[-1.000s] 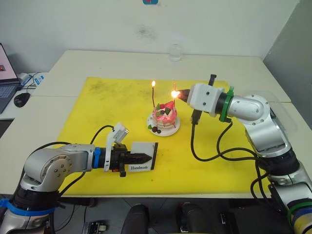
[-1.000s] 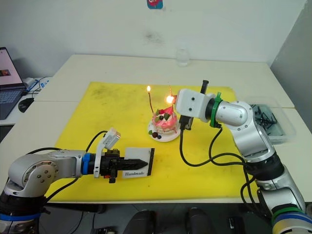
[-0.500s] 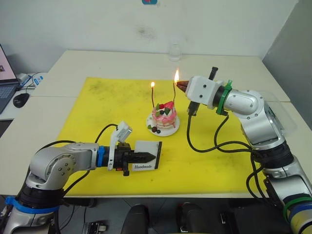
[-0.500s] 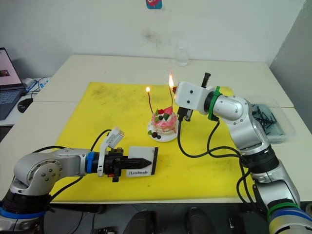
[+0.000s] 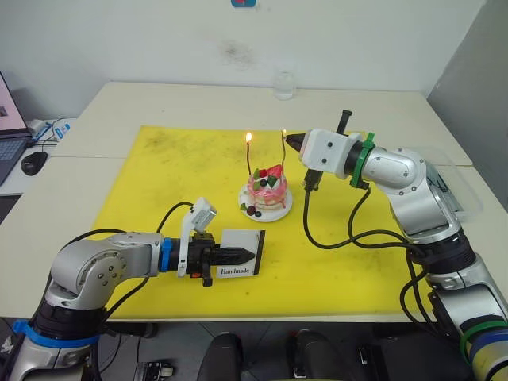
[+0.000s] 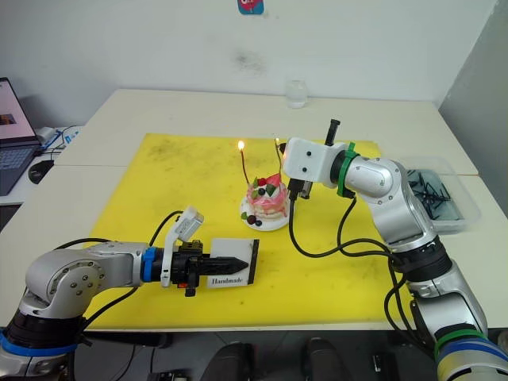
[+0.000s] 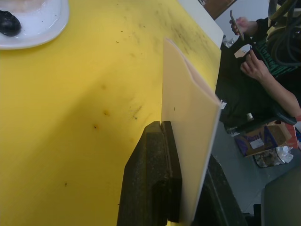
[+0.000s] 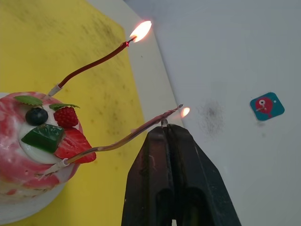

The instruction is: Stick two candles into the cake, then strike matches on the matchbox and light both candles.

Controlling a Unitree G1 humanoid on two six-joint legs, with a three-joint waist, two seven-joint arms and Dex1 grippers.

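You've got the pink cake (image 5: 267, 190) on its white plate mid yellow mat (image 5: 159, 159), both candles (image 8: 89, 66) stuck in it, bent, each tip showing a flame. Right gripper (image 8: 167, 129) is pinched closed on a match at the second candle's tip. Left gripper (image 5: 238, 255) clamps the white matchbox (image 5: 240, 252) upright near the mat's front edge.

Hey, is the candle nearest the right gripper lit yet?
Lit, just barely. The right wrist view shows a small flame at the tip of that candle, beside the right gripper; the other candle burns brighter.

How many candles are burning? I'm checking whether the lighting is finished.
2: the left candle in the cake burns brightly; the right candle, by the right gripper, has a small flame.
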